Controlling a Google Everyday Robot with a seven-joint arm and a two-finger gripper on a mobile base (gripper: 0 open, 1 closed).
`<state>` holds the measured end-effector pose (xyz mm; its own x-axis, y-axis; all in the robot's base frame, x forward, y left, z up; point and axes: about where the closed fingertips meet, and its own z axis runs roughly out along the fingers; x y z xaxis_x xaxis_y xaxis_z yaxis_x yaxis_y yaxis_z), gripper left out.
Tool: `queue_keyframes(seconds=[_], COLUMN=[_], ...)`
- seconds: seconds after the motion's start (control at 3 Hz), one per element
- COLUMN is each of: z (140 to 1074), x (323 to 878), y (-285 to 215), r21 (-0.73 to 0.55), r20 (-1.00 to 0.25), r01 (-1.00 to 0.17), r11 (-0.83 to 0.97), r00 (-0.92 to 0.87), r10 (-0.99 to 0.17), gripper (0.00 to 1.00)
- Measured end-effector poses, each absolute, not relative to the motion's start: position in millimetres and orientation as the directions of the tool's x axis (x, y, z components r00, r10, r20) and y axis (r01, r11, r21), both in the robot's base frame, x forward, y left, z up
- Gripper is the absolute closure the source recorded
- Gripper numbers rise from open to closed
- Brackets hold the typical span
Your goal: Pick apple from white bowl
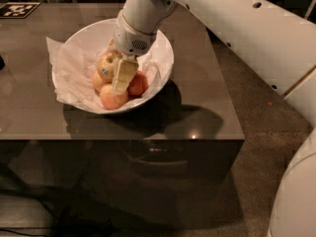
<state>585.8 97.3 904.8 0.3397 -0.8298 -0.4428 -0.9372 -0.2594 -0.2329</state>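
- Camera view: in the white bowl (165, 58), on crumpled white paper (66, 70), a yellow-green apple (105, 67) with a small blue sticker, at the upper left of a pile of fruit.
- Just right of that apple, the cream-coloured gripper (120, 85), pointing down into the pile; touching the apple or merely beside it, cannot tell.
- Spread or pressed together: cannot tell.
- Around the gripper's tip, three redder apples: one (138, 84) at its right, one (111, 99) below it nearest the front rim, one (97, 81) at the left, partly hidden.
- Reaching in from the upper right, a thick white arm (237, 23), with its wrist (136, 28) bent steeply down over the bowl's middle.
- Bowl set on a dark glossy table (197, 112): front edge near the bowl's front rim, right edge well apart from it.
- Open tabletop right of the bowl, beneath the arm, and also at the left.
- At the far left corner, a black-and-white marker tag (17, 9), well apart from the bowl.
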Motion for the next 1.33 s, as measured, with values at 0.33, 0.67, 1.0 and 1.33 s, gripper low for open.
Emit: queue_keyframes(seconds=[0.33, 0.67, 1.0, 1.33], z=[904.8, 910.1, 934.1, 949.5], x=[585.8, 588.8, 592.3, 595.8], y=[97.3, 100.4, 109.1, 115.7], r21=[-0.233, -0.225, -0.234, -0.244], r20=[-0.443, -0.455, -0.451, -0.449], r01=[-0.937, -0.937, -0.921, -0.910], r11=[-0.259, -0.268, -0.311, -0.334], r00=[0.340, 0.344, 0.386, 0.411], r10=[-0.830, -0.821, -0.805, -0.793], gripper=[0.88, 1.00, 1.00, 1.00])
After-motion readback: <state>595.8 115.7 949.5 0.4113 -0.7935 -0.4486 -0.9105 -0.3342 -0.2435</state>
